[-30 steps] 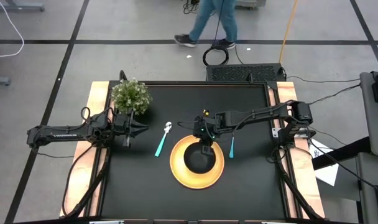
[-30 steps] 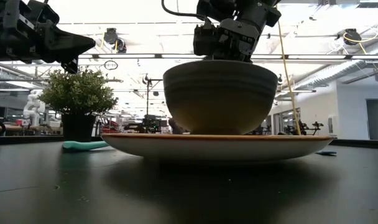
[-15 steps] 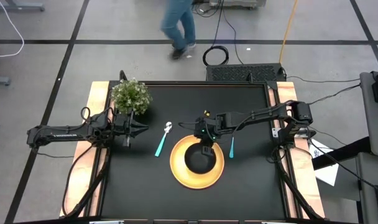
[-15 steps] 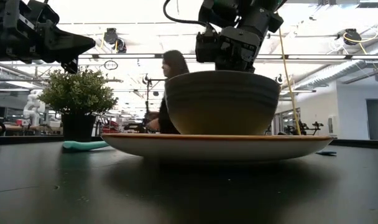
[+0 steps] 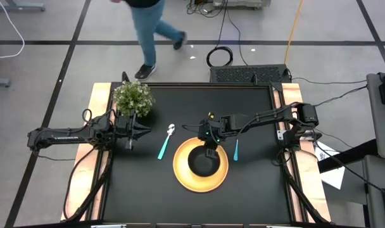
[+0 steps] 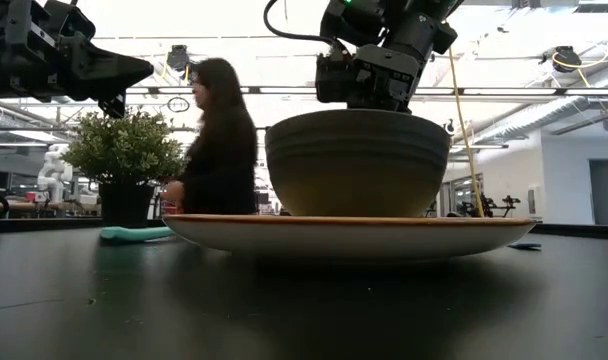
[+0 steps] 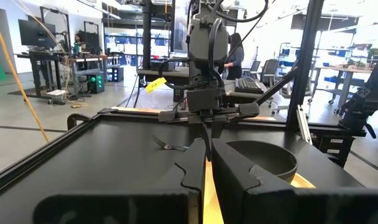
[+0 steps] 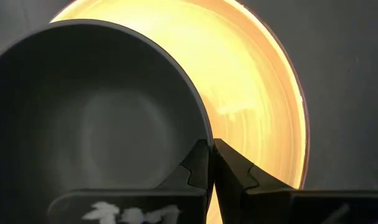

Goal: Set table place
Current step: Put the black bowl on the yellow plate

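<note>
Right pincer [image 5: 208, 152] clamping bowl [image 5: 202, 162] rim, bowl sitting on plate [image 5: 182, 177]; spoon [image 5: 165, 144] and fork [image 5: 235, 150] flanking plate; release remaining.

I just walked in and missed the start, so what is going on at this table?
The robot is laying a place setting. The right gripper is shut on the far rim of the black bowl, which sits on the yellow plate. A teal-handled spoon lies left of the plate and a teal-handled fork right of it. The left gripper waits off to the left, near the potted plant. A person is walking past behind the table.
</note>
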Controlling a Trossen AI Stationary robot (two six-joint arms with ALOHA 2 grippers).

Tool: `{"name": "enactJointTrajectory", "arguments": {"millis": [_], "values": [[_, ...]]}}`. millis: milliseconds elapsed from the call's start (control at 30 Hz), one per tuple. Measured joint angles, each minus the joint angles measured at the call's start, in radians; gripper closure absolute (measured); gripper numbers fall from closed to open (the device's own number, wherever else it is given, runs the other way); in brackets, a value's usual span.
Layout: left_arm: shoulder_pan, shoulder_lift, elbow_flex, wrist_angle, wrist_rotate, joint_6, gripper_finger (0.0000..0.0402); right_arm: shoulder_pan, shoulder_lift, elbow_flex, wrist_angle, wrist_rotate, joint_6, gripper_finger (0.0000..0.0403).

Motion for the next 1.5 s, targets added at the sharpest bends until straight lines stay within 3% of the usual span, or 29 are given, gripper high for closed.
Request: {"name": "enactJointTrajectory", "arguments": {"millis": [1500], "values": [[0.000, 0.000, 0.000, 0.001, -0.001, 0.007, 0.0369, 0.020, -0.001, 0.000, -0.046, 0.059, -0.081, 0.0400]]}}
